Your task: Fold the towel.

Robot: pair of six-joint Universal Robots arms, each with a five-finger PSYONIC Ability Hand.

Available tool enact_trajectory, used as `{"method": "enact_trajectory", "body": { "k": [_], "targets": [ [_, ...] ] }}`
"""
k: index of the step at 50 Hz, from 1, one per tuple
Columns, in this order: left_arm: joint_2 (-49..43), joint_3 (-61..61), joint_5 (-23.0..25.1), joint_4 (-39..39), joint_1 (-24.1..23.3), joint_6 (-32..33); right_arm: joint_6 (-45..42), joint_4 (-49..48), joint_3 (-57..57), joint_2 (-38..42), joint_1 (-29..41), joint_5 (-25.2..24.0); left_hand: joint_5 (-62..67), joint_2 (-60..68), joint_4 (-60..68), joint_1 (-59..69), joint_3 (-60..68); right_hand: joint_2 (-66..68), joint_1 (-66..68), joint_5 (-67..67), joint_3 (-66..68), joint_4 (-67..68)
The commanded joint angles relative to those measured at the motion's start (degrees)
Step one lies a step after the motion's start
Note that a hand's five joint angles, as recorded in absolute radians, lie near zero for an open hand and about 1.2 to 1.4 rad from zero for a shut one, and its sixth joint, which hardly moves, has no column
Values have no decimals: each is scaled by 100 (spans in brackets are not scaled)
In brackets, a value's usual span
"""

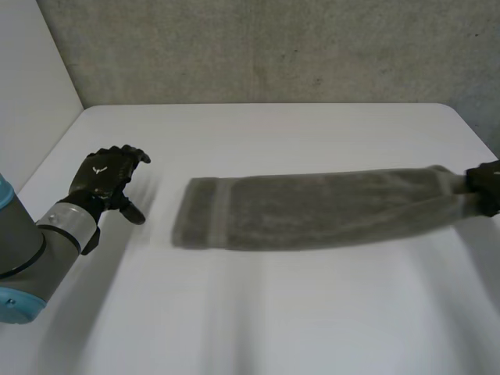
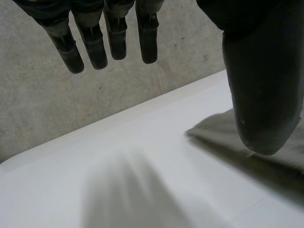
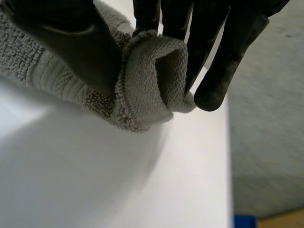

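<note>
A grey towel [image 1: 312, 209] lies stretched in a long band across the white table [image 1: 273, 312]. My right hand [image 1: 486, 184] is at the towel's right end, at the table's right edge. Its thumb and fingers [image 3: 223, 52] pinch a bunched fold of the towel [image 3: 147, 80] there. My left hand [image 1: 105, 178] hovers over the table, left of the towel's left end and apart from it. Its fingers [image 2: 95, 45] are straight and spread, holding nothing. The towel's near corner [image 2: 223, 128] lies beside the thumb.
A grey wall [image 1: 273, 47] runs behind the table's far edge. A white panel [image 1: 31, 86] stands at the left. Bare table surface lies in front of the towel and behind it.
</note>
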Motion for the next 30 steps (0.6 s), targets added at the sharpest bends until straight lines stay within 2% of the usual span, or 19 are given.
{"method": "enact_trajectory", "body": {
  "k": [1, 4, 6, 7, 8, 9, 11, 12, 14, 15, 17, 18, 19, 20, 22, 23, 25, 28, 30],
  "targets": [
    [0, -4, -9, 0, 6, 0, -219, 783, -867, -139, -216, 188, -141, -319, -387, -396, -339, 545, 501, 456, 646, 364],
    [0, -4, -9, 0, 6, 0, -175, 1170, -1316, -332, -119, 196, -141, -319, -387, -396, -339, 545, 501, 456, 646, 364],
    [0, -4, -9, 0, 6, 0, -44, 1424, -1674, -551, 422, 205, -141, -319, -387, -396, -339, 545, 501, 456, 646, 364],
    [0, -4, -9, 0, 6, 0, -43, 1425, -1676, -552, 426, 205, -141, -319, -387, -396, -339, 545, 501, 456, 646, 364],
    [0, -4, -9, 0, -3, 0, 18, 1486, -1850, -639, 817, 240, -141, -319, -387, -396, -339, 545, 501, 456, 646, 364],
    [0, -4, -9, 0, -3, 0, 18, 1487, -1852, -640, 821, 240, -141, -319, -387, -396, -339, 545, 501, 456, 646, 364],
    [0, -4, -9, 0, -11, 0, 80, 1539, -2132, -718, 1643, 467, -141, -319, -387, -396, -339, 545, 501, 456, 646, 364],
    [0, -4, -9, 0, -12, 0, 80, 1539, -2133, -719, 1647, 469, -141, -319, -387, -396, -339, 545, 501, 456, 646, 364],
    [0, -4, -9, 0, -12, 0, 27, 1531, -2308, -701, 2670, 819, -141, -319, -387, -396, -339, 545, 501, 456, 646, 364],
    [0, -4, -9, 0, -12, 0, 27, 1530, -2309, -701, 2676, 820, -141, -319, -387, -396, -339, 545, 501, 456, 646, 364],
    [0, -4, -9, 0, -3, 0, -17, 1469, -2440, -526, 3655, 1074, -141, -319, -387, -396, -339, 545, 501, 456, 646, 364],
    [0, -4, -9, 0, -3, 0, -17, 1469, -2441, -525, 3660, 1075, -141, -319, -387, -396, -339, 545, 501, 456, 646, 364],
    [0, -4, -9, 0, 6, 0, -60, 1434, -2545, -273, 4095, 1145, -141, -319, -387, -396, -339, 545, 501, 456, 646, 364],
    [0, -4, -9, 0, 6, 0, -61, 1434, -2546, -270, 4099, 1146, -141, -319, -387, -396, -339, 545, 501, 456, 646, 364],
    [0, -4, -9, 0, 6, 0, -201, 1364, -2843, 307, 4948, 1321, -141, -319, -387, -396, -339, 545, 501, 456, 646, 364],
    [0, -4, -9, 0, 6, 0, -201, 1363, -2845, 310, 4952, 1321, -141, -319, -387, -396, -339, 545, 501, 456, 646, 364],
    [0, -4, -9, 0, 6, 0, -324, 1346, -3133, 939, 5591, 1488, -141, -319, -387, -396, -339, 545, 501, 456, 646, 364],
    [0, -4, -9, 0, 6, 0, -368, 1346, -3320, 1320, 5804, 1594, -141, -319, -387, -396, -339, 545, 501, 456, 646, 364],
    [0, -4, 0, 0, -3, 0, -447, 1363, -3696, 1976, 6076, 1716, -141, -319, -387, -396, -339, 545, 501, 456, 646, 364]
  ]
}}
